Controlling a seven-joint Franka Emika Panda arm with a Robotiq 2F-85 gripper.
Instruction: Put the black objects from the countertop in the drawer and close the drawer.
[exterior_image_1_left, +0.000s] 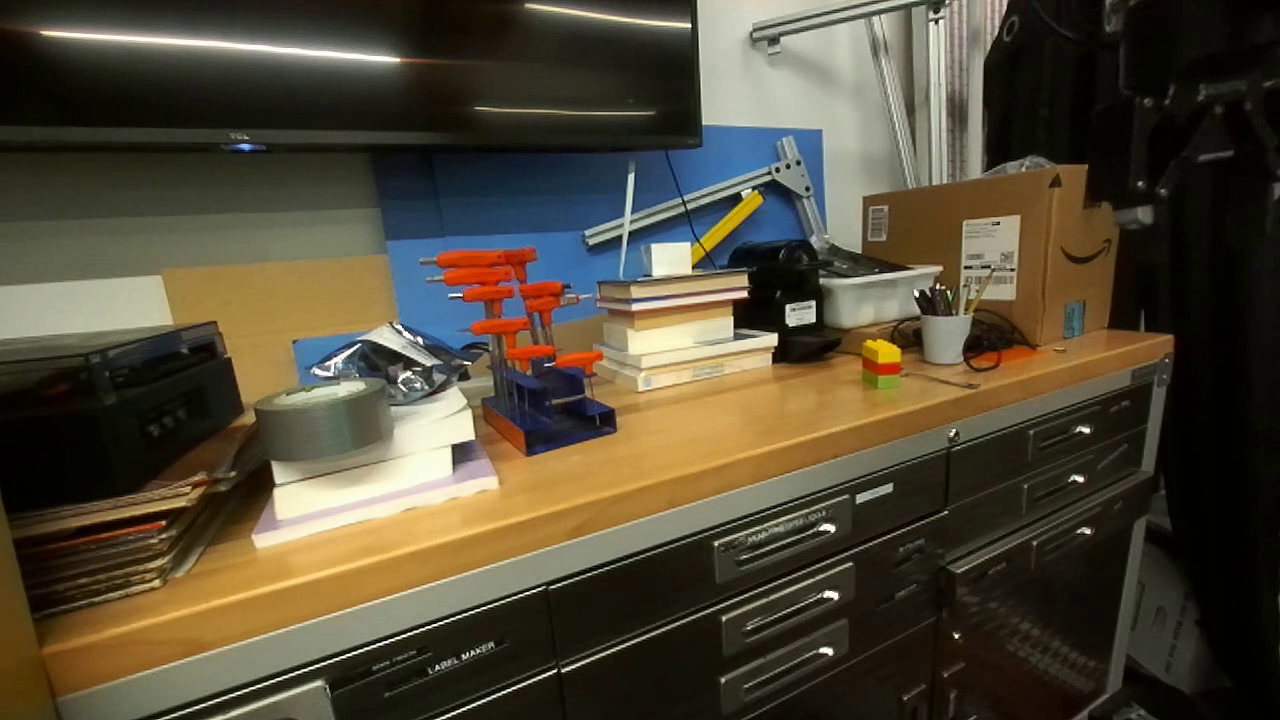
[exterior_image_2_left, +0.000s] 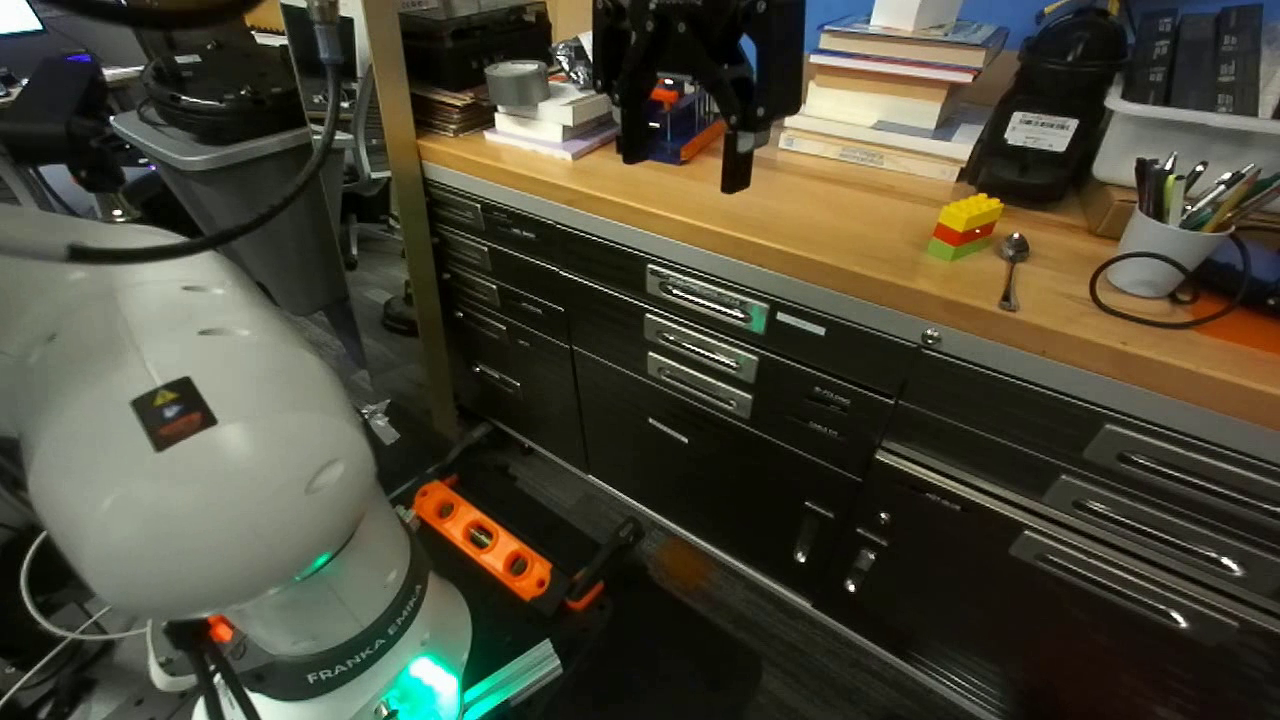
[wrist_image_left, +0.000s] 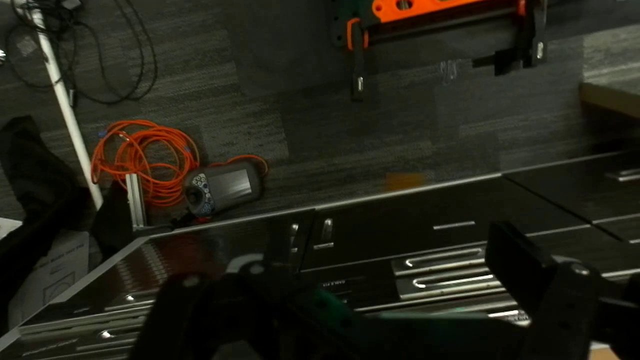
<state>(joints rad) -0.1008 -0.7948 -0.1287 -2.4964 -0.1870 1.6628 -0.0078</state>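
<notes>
The drawer (exterior_image_2_left: 708, 298), wide with a silver bar handle, sits closed in the top row of the middle bank, beneath the wooden countertop (exterior_image_2_left: 850, 225), as both exterior views show. Where the black objects are, I cannot tell.

The gripper (exterior_image_2_left: 685, 172) hangs at the top of an exterior view, fingers pointing down and spread wide, with only background between their tips. In that picture it overlaps the hex-key stand (exterior_image_1_left: 535, 395), which stands farther back. The wrist view looks steeply down: its fingers (wrist_image_left: 515, 265) come in from the bottom edge, well apart, over the dark cabinet fronts (wrist_image_left: 410, 220), with floor (wrist_image_left: 340, 130) past them.

The white arm (exterior_image_2_left: 230, 500) rises from its green-lit base (exterior_image_2_left: 445, 610), leans to the left of the exterior view and leaves the frame; the stretch up to the wrist is out of sight. An orange level (exterior_image_2_left: 482, 540) lies near the base.

On the countertop, a toy-brick block (exterior_image_2_left: 965, 228) stands just beside a spoon (exterior_image_2_left: 1012, 270), near a pen cup (exterior_image_1_left: 945, 342). Farther back stand a book stack (exterior_image_2_left: 880, 100) and a large black device (exterior_image_2_left: 1060, 90).
</notes>
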